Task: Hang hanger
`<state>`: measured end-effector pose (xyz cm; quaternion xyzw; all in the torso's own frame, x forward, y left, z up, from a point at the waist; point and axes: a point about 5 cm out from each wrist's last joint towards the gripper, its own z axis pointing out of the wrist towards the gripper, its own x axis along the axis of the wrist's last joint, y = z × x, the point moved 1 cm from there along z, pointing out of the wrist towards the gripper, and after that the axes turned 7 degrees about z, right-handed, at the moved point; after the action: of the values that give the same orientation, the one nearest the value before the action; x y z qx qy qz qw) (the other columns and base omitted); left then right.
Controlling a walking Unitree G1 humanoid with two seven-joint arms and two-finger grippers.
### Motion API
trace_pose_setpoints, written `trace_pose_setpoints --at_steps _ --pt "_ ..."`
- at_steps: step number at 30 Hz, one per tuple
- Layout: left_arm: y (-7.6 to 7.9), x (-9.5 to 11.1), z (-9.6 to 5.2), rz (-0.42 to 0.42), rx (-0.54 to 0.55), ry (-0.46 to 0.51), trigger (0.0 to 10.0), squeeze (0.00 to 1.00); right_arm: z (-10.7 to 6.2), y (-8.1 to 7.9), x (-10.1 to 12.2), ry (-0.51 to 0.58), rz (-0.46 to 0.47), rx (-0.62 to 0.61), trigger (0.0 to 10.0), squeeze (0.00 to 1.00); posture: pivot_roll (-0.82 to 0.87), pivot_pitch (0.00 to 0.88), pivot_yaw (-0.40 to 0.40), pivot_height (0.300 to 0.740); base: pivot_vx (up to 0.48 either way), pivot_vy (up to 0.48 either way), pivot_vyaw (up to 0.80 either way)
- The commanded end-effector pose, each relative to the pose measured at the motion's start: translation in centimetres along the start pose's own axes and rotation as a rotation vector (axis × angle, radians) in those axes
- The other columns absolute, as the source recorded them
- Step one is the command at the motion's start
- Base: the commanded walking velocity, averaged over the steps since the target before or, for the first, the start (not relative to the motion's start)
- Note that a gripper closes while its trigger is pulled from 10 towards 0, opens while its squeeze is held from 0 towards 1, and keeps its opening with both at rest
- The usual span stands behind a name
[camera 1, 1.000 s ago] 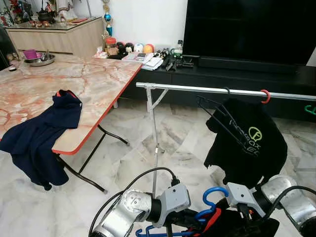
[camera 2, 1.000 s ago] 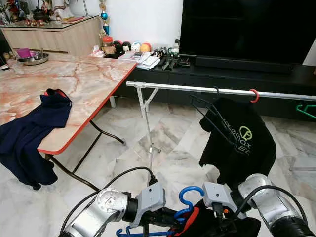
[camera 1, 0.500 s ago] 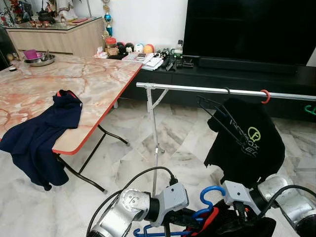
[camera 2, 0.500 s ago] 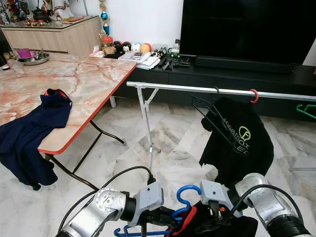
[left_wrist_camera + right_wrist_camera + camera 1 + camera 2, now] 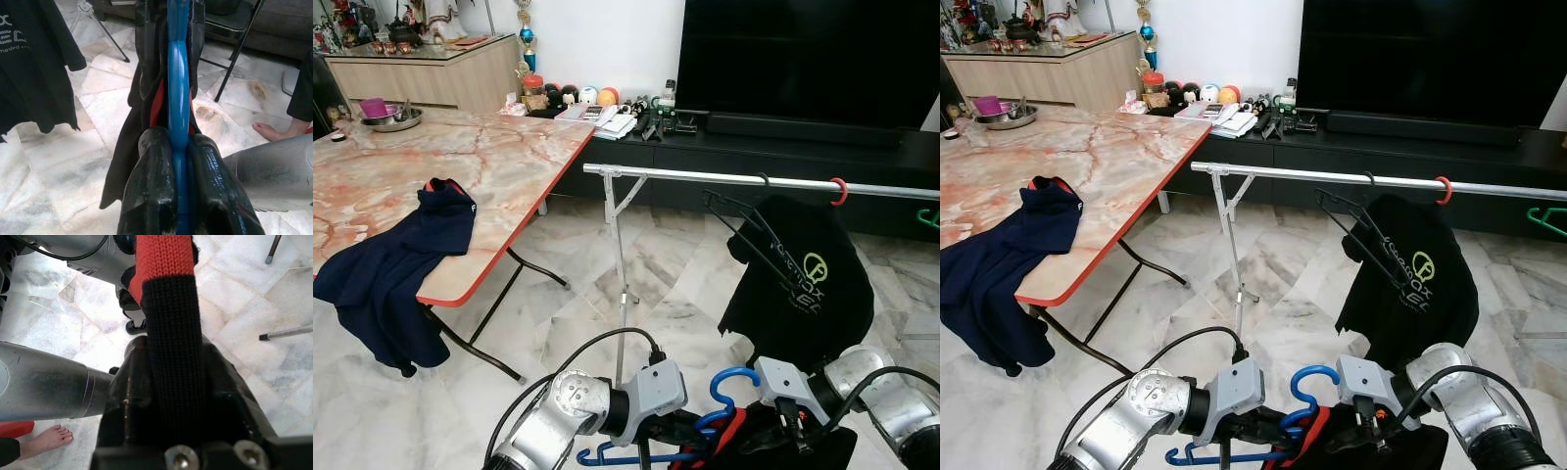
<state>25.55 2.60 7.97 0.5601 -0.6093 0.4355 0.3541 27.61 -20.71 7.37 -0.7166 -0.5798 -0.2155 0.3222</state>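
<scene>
Nearest the camera, at 6 o'clock in the head views, both arms meet low over the marble floor [image 5: 568, 313]. The left gripper [image 5: 177, 196] is clenched on the blue hanger [image 5: 729, 387]; the wrist view shows its two black fingers [image 5: 149, 191] pressed against either side of the blue plastic bar. The hanger's hook curls upward between the two wrists. A black garment with red trim [image 5: 1332, 441] hangs on this hanger. The right gripper [image 5: 171, 396] is grasping that garment's ribbed black-and-red collar band [image 5: 168, 293], the fabric pinched flat between the fingers. In both wrist views a person's bare foot [image 5: 46, 438] stands on the floor nearby.

At 9 o'clock, a marble-patterned surface [image 5: 499, 157] with a red edge carries a navy shirt [image 5: 396, 264] draped over its near edge and hanging toward the floor.

Beyond the arms, from 12 to 3 o'clock, a metal clothes rail [image 5: 705, 177] runs across on a thin upright stand. A black T-shirt with a green logo [image 5: 798, 284] hangs from it on a hanger with a red hook [image 5: 840, 189], and an empty black hanger sits on the rail just beside it. A green shape at the far 3 o'clock edge is probably another hanger.

Farthest, at 12 o'clock, a low black cabinet [image 5: 754, 147] holds small clutter below a large dark television [image 5: 803, 59].
</scene>
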Motion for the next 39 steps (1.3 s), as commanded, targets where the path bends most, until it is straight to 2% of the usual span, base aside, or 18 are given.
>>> trace_pose_setpoints --at_steps 1,17,18,22,26,28,31,35,36,37,39 --pt "-0.4 1.5 0.2 0.053 -0.01 0.033 10.0 0.0 0.0 0.3 1.0 0.017 -0.034 -0.011 0.0 0.0 0.08 0.0 -0.013 0.74 0.0 0.0 0.0" --pt "-0.8 1.4 -0.1 0.106 0.013 0.015 10.0 0.0 0.1 0.3 1.2 0.023 -0.04 -0.008 0.0 0.0 0.08 0.0 -0.011 0.74 0.0 0.0 0.0" --pt "-0.8 1.1 -0.2 0.09 0.006 0.006 10.0 0.98 0.2 0.3 1.2 0.022 -0.039 -0.01 0.0 0.0 0.08 0.0 -0.01 0.74 0.0 0.0 0.0" --pt "-1.2 0.7 -0.9 0.095 0.022 -0.017 10.0 1.0 0.2 0.3 1.2 0.02 -0.039 -0.01 0.0 0.0 0.08 0.0 -0.006 0.74 0.0 0.0 0.0" --pt "-1.2 0.6 -1.6 0.093 -0.009 -0.025 10.0 1.0 0.3 0.3 1.0 0.014 -0.037 -0.01 0.0 0.0 0.08 0.0 -0.001 0.74 0.0 0.0 0.0" --pt "-1.3 0.2 -3.0 0.081 -0.025 -0.051 10.0 1.0 0.5 0.3 0.8 0.009 -0.03 -0.015 0.0 0.0 0.08 0.0 0.007 0.74 0.0 0.0 0.0" --pt "-1.4 -0.1 -3.8 0.077 -0.023 -0.067 10.0 1.0 0.7 0.3 0.5 0.004 -0.026 -0.021 0.0 0.0 0.08 0.0 0.011 0.74 0.0 0.0 0.0" --pt "-2.1 -0.6 -6.4 0.037 0.047 -0.074 10.0 1.0 0.5 0.4 -0.2 0.006 0.004 -0.058 0.0 0.0 0.08 0.0 0.013 0.74 0.0 0.0 0.0" --pt "-2.6 -0.8 -8.0 -0.004 0.104 -0.053 10.0 1.0 0.2 0.5 -0.6 0.021 0.034 -0.087 0.0 0.0 0.09 0.0 0.014 0.74 0.0 0.0 0.0" --pt "-2.6 -0.8 -8.0 -0.004 0.104 -0.053 10.0 1.0 0.2 0.5 -0.6 0.021 0.034 -0.087 0.0 0.0 0.09 0.0 0.014 0.74 0.0 0.0 0.0" --pt "-3.0 -1.2 -9.7 -0.048 0.182 -0.037 10.0 1.0 -0.3 0.7 -1.1 0.04 0.064 -0.139 0.0 0.0 0.09 0.0 0.015 0.74 0.0 0.0 0.0"
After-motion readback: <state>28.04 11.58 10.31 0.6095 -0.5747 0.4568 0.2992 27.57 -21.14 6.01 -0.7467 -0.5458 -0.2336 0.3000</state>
